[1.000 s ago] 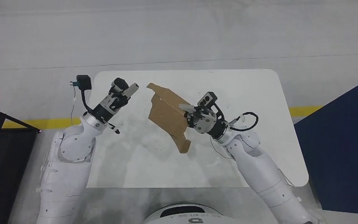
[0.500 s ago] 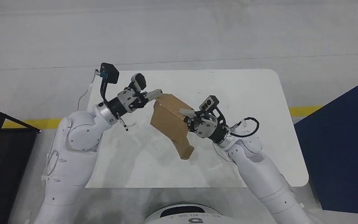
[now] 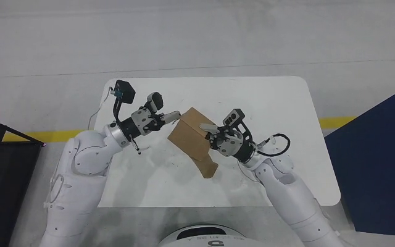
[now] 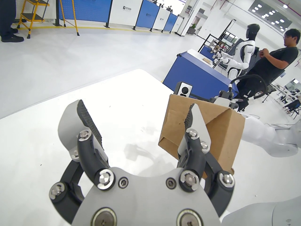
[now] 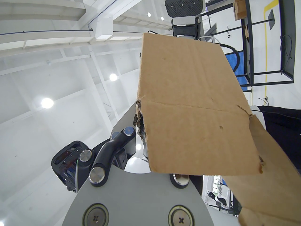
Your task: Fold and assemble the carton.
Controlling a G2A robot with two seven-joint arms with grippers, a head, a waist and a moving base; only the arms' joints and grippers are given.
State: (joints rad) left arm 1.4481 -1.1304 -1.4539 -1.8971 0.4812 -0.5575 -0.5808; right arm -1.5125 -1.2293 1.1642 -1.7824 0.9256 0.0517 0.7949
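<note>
A brown cardboard carton [image 3: 193, 137] is held tilted above the middle of the white table, partly opened into a box shape with a flap hanging toward the front. My right gripper [image 3: 212, 133] is shut on the carton's right side; in the right wrist view the carton panel [image 5: 192, 109] covers most of its fingers. My left gripper [image 3: 168, 117] stands open just left of the carton. In the left wrist view the left gripper [image 4: 138, 116] is wide apart, and one of its fingertips [image 4: 194, 118] is at the carton [image 4: 218, 130] face, with nothing between the fingers.
The white table [image 3: 278, 105] has bare surface at the back, right and front left. A dark blue panel [image 3: 370, 154] stands off the table's right side. A black object [image 3: 12, 160] sits on the floor at the left.
My left arm swung in from the table's left toward the carton and now sits at its edge. The carton turned and opened from a flatter sheet into a box shape and shifted slightly forward.
</note>
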